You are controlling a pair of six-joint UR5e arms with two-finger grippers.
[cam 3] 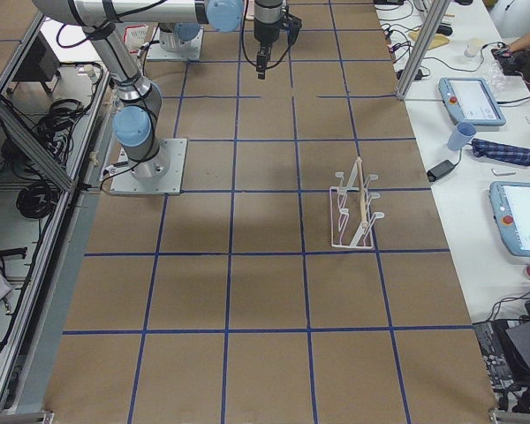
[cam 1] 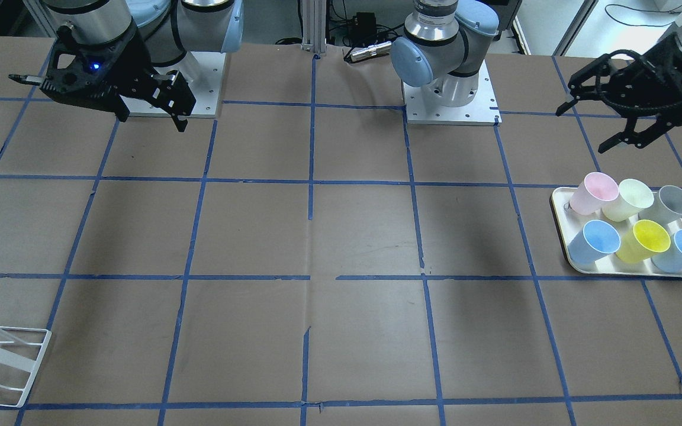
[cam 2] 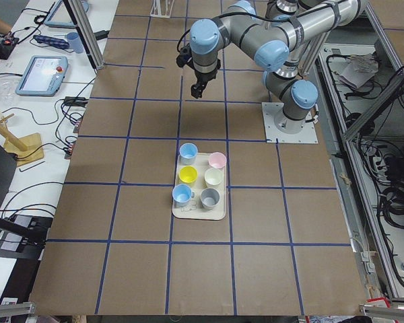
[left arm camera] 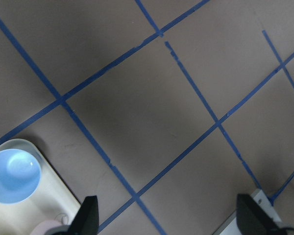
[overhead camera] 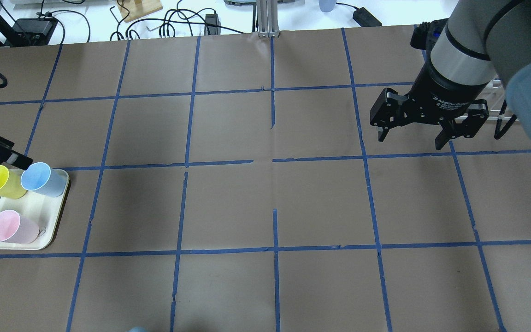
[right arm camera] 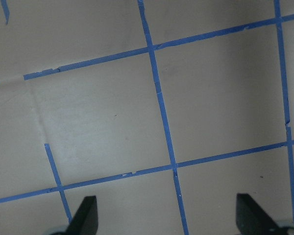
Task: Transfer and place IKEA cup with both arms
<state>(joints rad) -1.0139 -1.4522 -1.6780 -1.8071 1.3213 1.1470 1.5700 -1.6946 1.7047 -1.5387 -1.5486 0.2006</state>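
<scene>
The light grey IKEA cup (cam 1: 672, 201) stands at the back corner of a cream tray (cam 1: 560, 204) with several other cups. It also shows in the exterior left view (cam 2: 209, 198). It is cut off in the overhead view. My left gripper (cam 1: 581, 129) is open and empty, hanging high above the table just behind the tray. Its wrist view shows a pale blue cup (left arm camera: 12, 176) and the tray's corner (left arm camera: 49, 196) below. My right gripper (cam 1: 153, 121) is open and empty, high over bare table at the far side (overhead camera: 410, 142).
The tray also holds a pink cup (cam 1: 594, 192), a pale green cup (cam 1: 628, 198), a yellow cup (cam 1: 646, 239) and two pale blue cups (cam 1: 595, 241). A white wire rack (cam 1: 3, 367) with pegs stands on the right arm's side (cam 3: 353, 212).
</scene>
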